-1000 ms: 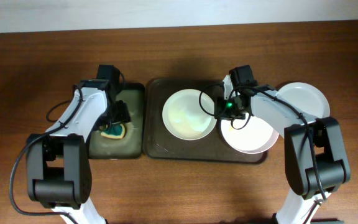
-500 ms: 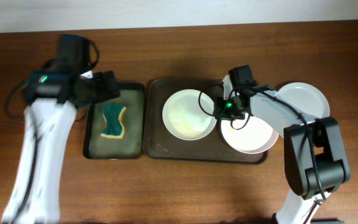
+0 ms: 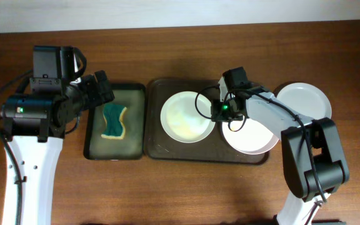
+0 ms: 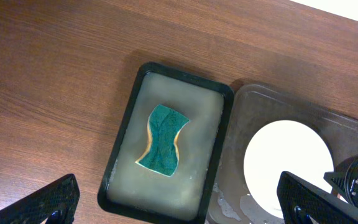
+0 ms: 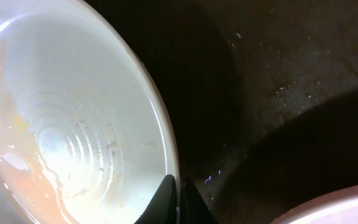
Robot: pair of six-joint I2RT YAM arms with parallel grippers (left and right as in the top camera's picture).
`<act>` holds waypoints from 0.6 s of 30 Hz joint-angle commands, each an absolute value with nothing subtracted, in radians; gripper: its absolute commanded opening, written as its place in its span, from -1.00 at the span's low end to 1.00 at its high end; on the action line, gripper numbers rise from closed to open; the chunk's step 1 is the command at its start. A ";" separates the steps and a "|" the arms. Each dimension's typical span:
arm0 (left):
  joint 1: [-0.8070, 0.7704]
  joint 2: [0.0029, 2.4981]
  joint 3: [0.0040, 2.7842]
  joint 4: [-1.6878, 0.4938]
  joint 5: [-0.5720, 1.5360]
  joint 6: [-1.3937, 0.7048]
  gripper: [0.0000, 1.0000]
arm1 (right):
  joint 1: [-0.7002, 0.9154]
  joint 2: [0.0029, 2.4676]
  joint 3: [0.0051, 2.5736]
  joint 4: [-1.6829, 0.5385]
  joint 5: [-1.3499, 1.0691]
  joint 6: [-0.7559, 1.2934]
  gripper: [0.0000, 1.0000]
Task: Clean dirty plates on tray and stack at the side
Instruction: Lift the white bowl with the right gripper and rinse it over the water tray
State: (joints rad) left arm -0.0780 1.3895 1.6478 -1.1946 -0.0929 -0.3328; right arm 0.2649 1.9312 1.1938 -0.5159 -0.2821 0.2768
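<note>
The right gripper (image 3: 219, 111) has its fingers clamped on the rim of the dirty plate (image 3: 183, 119), which sits on the brown tray (image 3: 167, 152). The left gripper (image 3: 102, 90) hangs with fingers spread above the sponge (image 3: 113, 120). Scrubbing looks to be next, so the left gripper needs to go down for the sponge.

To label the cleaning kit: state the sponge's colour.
The sponge is teal-green with a yellow edge; best in the left wrist view.
</note>
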 commanded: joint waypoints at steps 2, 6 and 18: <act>-0.074 1.380 1.655 -1.199 -0.086 -0.324 0.99 | 0.267 1.887 1.275 -0.586 -0.360 0.270 -0.92; -0.074 1.380 1.655 -1.199 -0.086 -0.324 0.99 | 0.268 1.842 1.393 -0.710 -0.360 0.270 -0.92; -0.074 1.380 1.655 -1.199 -0.086 -0.324 0.99 | 0.306 1.839 1.512 -0.794 -0.314 0.328 -0.92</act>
State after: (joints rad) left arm -0.0780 1.3895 1.6478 -1.1973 -0.0929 -0.3328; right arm 0.2691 1.8557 1.4746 -0.7982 -0.3378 0.2901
